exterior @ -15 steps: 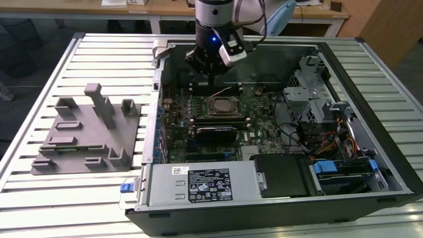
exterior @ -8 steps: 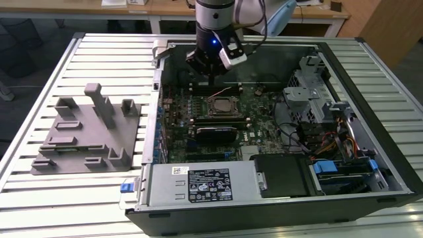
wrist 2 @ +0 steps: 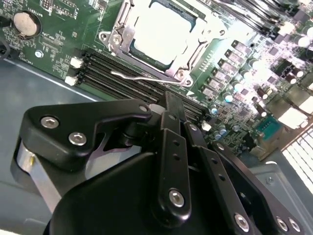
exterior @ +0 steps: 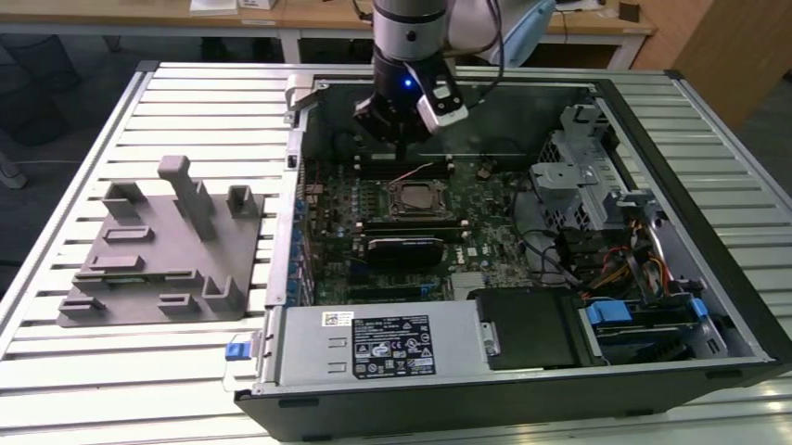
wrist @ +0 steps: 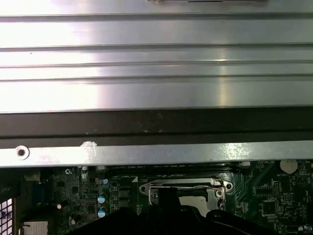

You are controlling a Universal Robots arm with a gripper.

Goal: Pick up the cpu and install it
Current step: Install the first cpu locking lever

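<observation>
Over the far edge of the motherboard: that's where we found our gripper [exterior: 399, 153], hanging inside the open computer case [exterior: 693, 278], close to the case's far wall.
Gripper state: our fingers [wrist 2: 173, 115] looked pressed together in the second wrist view, nothing pinched between them as far as we could see.
Cpu location: the cpu [wrist 2: 164, 32] was lying flat in the socket frame [wrist 2: 188, 63], silvery top up, roughly mid-board. In the exterior view it sat at [exterior: 414, 197], and the first wrist view caught a pale sliver of it [wrist: 188, 199].
Direction from gripper: the cpu was just inboard of our fingertips, toward the near side of the case, with the row of black memory slots [wrist 2: 112, 73] between the fingertips and the socket.
Height: we were above the board, not touching the cpu or the frame.
Lever: the thin wire lever [wrist 2: 142, 76] ran along the socket edge nearest our fingers.
Long axis: the chip's basically square, so no real long axis to line up on.
Grey fixture: the grey fixture [exterior: 161, 250] sat out on the slatted table [exterior: 74, 371], well apart from the gripper, on the exterior view's left.
</observation>
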